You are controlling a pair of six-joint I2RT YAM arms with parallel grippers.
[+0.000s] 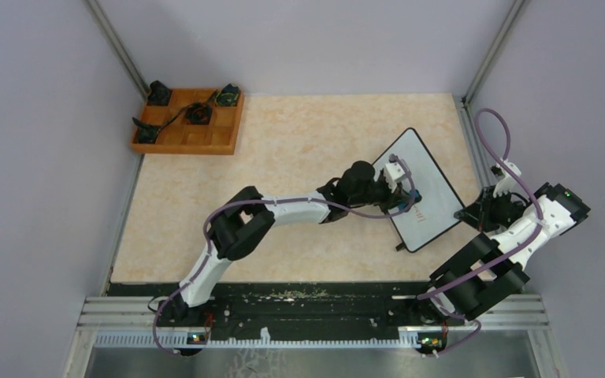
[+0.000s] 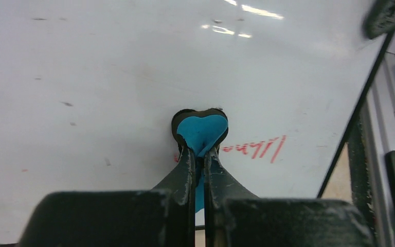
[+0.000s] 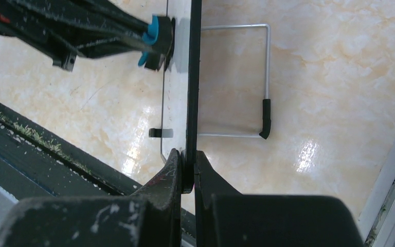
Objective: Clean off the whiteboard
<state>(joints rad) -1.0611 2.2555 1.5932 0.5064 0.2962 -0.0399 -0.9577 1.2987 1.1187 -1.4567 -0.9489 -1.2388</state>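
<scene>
Left tool (image 2: 199, 153) pinched narrow on a small blue eraser (image 2: 201, 131), eraser face pressed flat against the whiteboard (image 2: 108, 77). Right tool (image 3: 187, 159) closed tight on the board's thin black edge, at lower middle of the right wrist view. Whiteboard (image 1: 437, 185) at right centre of the top view, propped tilted on the tabletop (image 1: 299, 150), one arm at each side. Seen from the left wrist: short red handwriting (image 2: 259, 149) just right of the eraser, faint dark specks across the white. Seen only from the right wrist: wire stand (image 3: 268, 62) behind the board, black-tipped. Seen only from above: wooden tray (image 1: 228, 140) at upper left, well apart. Wide bare white above and left of the eraser; black frame (image 2: 360, 108) and metal rail (image 2: 391, 92) close at the right.
</scene>
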